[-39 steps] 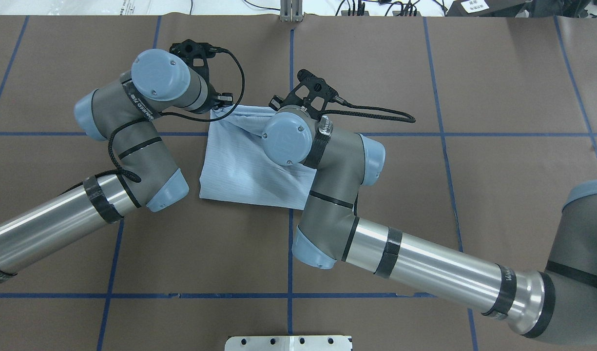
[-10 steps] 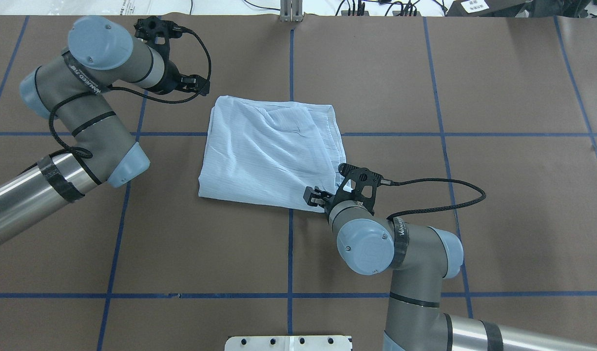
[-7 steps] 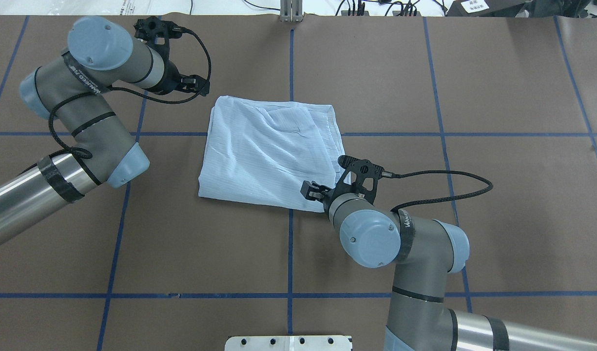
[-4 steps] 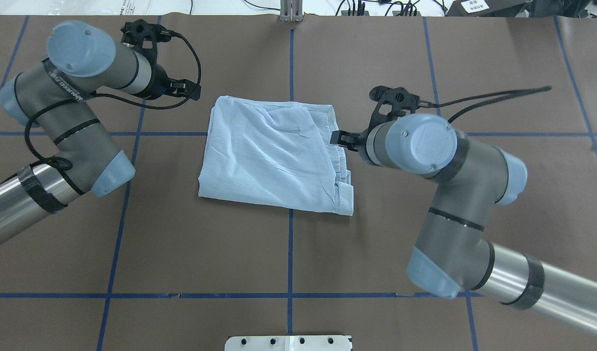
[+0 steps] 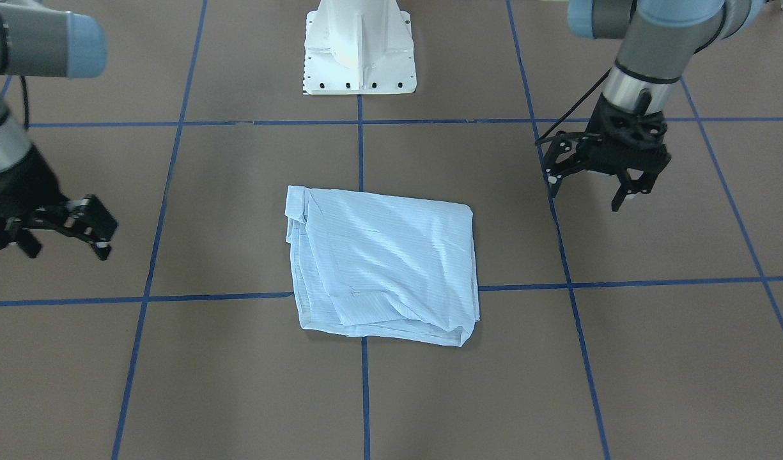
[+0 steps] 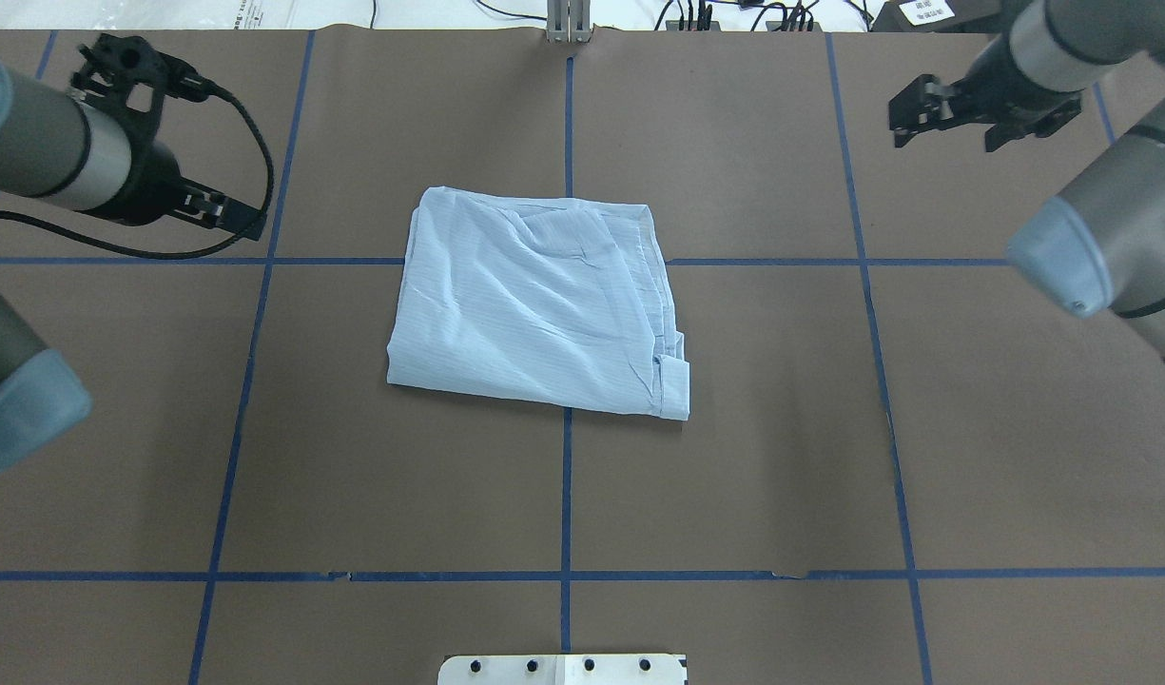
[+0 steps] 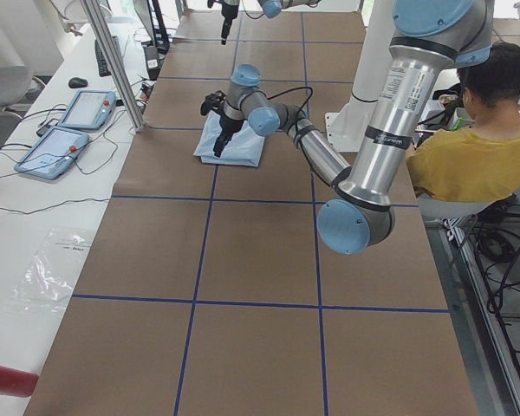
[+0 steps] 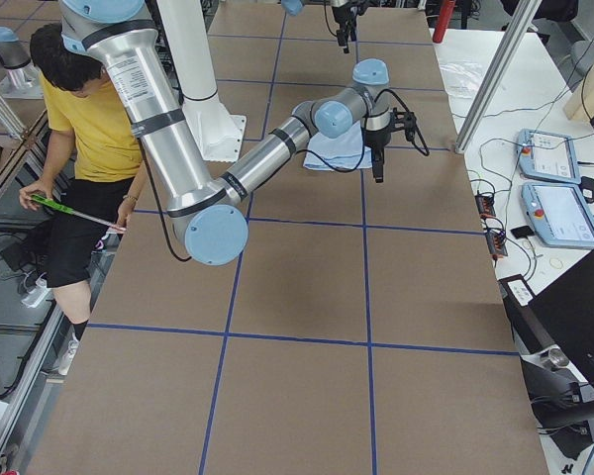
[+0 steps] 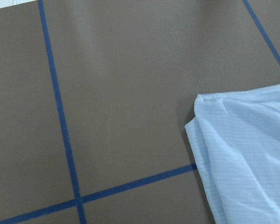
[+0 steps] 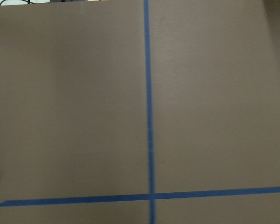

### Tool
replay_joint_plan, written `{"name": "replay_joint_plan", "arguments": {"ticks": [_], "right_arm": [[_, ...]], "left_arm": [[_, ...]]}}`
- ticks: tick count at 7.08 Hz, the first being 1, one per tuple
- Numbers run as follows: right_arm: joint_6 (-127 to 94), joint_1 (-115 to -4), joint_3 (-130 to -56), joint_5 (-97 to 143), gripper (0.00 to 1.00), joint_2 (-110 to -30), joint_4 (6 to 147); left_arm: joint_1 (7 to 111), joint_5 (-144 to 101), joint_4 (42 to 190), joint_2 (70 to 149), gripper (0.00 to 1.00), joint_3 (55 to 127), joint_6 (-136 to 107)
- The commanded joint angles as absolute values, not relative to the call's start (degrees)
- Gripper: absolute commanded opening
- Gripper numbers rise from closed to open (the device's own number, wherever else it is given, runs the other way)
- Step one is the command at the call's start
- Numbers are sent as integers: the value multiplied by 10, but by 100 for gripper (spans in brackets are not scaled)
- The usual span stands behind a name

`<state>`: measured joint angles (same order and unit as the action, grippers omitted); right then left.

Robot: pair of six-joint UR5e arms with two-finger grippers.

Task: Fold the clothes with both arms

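The right gripper and left gripper have drawn back, jaws apart and empty. The folded shirt lies between them, well apart from both.

One folded pale-blue shirt lies on one brown table, flanked by two robot arms, the left arm and the right arm, carrying two grippers, the left gripper and the right gripper. On the robot's side of the shirt stands one white pedestal base, with one seated person beyond it. Two blue-cased tablets rest on the far side of the shirt from that base.
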<state>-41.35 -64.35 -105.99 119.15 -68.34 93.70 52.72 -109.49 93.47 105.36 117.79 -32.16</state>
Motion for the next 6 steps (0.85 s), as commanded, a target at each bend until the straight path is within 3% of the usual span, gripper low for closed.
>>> {"name": "replay_joint_plan", "arguments": {"ticks": [1,4,6], "right_arm": [[-157,-769,-1057,1245,100,-796,947],[-36,-856,-1062,1288,100,-982,920],[-34,-871,-1056,1295,100,-1018,876]], "left_arm": [[650,-1171,895,970,100,1224,-168],[713,-1150,902,904,100,1168,-166],[786,-1197,902,890,100,1161,-141]]}}
